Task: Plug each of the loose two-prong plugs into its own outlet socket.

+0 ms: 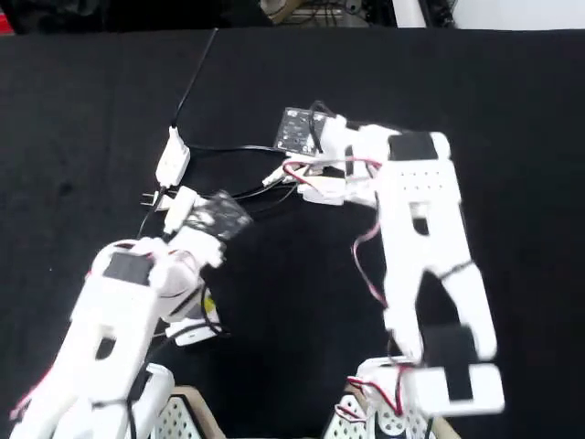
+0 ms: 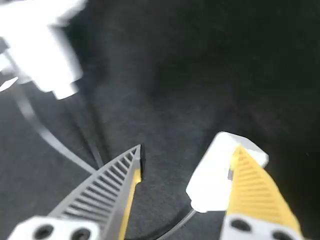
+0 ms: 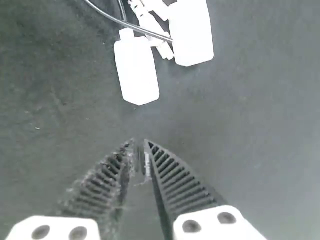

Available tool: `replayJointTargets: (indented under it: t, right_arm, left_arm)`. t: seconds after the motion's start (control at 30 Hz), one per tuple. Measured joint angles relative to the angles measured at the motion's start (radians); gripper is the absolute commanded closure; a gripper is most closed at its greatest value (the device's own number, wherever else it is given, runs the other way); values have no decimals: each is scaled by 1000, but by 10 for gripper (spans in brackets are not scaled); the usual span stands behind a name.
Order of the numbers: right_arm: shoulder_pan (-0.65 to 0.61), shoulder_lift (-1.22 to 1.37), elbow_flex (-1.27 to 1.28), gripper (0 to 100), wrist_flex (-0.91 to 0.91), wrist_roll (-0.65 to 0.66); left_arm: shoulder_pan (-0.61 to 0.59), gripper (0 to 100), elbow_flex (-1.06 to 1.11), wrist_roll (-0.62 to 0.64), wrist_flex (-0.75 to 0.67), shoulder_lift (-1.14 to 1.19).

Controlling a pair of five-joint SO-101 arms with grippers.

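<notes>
Left gripper (image 2: 186, 150) is spread wide, and a white socket block is seen by its yellow finger, left of centre on the black table (image 1: 512, 110). A white socket block (image 1: 172, 157) is laid just beyond it, farther back. Right gripper (image 3: 138, 150) is pinched almost closed with nothing held.

The table (image 1: 82, 101) is black, and the arms (image 1: 420, 210) and the socket blocks are white. The left gripper (image 2: 187, 150) has ribbed fingers (image 2: 250, 185) in yellow and grey, the right gripper (image 3: 139, 146) has ribbed black ones.
</notes>
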Motion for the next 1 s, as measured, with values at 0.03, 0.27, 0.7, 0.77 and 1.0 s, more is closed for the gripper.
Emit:
replayJointTargets:
  t: [0.03, 0.27, 0.7, 0.77, 1.0]
  right_arm:
    - [-2, 34, -29, 982, 6, 37]
    - [-107, 212, -190, 898, 77, 140]
    - [-304, 425, -290, 835, -37, 98]
    - [-307, 468, -290, 835, -91, 86]
    - [-305, 552, -290, 835, -196, 80]
  left_arm:
    - [-17, 722, 29, 14, 0, -69]
    - [-170, 722, 278, 60, 3, -603]
    - [-359, 722, 493, -86, 124, -876]
    - [-365, 722, 500, -100, 124, -872]
    - [-365, 722, 520, -155, 124, -878]
